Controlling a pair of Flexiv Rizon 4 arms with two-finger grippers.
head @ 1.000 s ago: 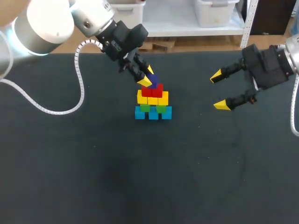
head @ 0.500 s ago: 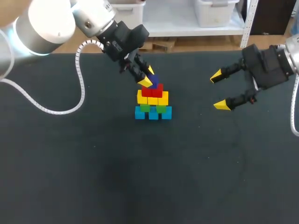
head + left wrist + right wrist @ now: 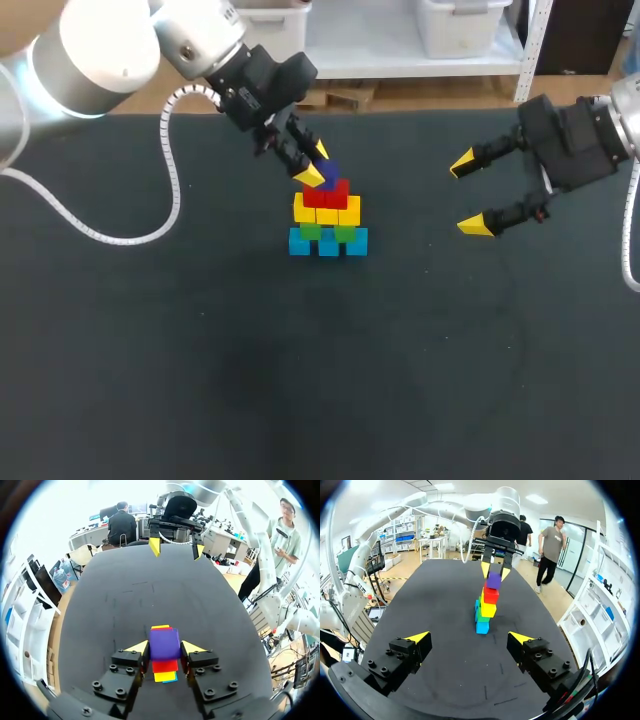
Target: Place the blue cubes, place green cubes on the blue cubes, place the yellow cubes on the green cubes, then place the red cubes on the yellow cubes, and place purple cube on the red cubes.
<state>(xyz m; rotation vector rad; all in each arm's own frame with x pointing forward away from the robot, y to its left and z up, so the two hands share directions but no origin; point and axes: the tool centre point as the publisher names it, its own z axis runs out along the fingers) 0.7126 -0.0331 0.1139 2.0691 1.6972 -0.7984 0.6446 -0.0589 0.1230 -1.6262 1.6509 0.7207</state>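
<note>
Purple cube [image 3: 164, 644], clamped in the left gripper [image 3: 317, 163], sits directly above the red cubes [image 3: 326, 194], seemingly touching them; right gripper [image 3: 468, 193] wide, well apart.

I take this for a robotics lab. Two heavy machine arms, my left arm [image 3: 110, 50] in glossy white casing and my right arm [image 3: 575, 140], work over one wide worktop [image 3: 200, 380] with a dark matte surface. A white coiled cable [image 3: 172, 160] loops from the left arm across it. Each arm ends in a black pincer with yellow tips. The left pincer [image 3: 317, 163] grips a purple cube [image 3: 164, 644] atop a small tower of coloured cubes [image 3: 328, 225]. The right pincer [image 3: 468, 195] hangs spread wide, well apart from the tower.
</note>
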